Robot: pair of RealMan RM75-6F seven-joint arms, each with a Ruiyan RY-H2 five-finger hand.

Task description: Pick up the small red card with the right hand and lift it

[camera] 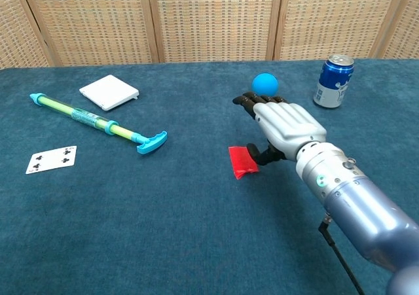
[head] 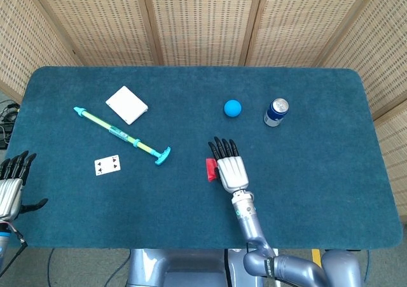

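Teal felt table (head: 318, 191) before wicker screens (head: 197, 20); right robot hand (camera: 283, 128) beside small red card (camera: 241, 161).

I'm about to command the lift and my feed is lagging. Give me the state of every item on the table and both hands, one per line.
red card: on the cloth, beside the thumb
right hand: thumb at the card's edge, other fingers extended
left hand: idle at the table edge, holding nothing
soda can: upright
blue ball: resting on the cloth
playing card: flat, face up
white box: lying flat
toy pump: lying flat

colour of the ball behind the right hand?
Blue ball, plain; clearest in the chest view.
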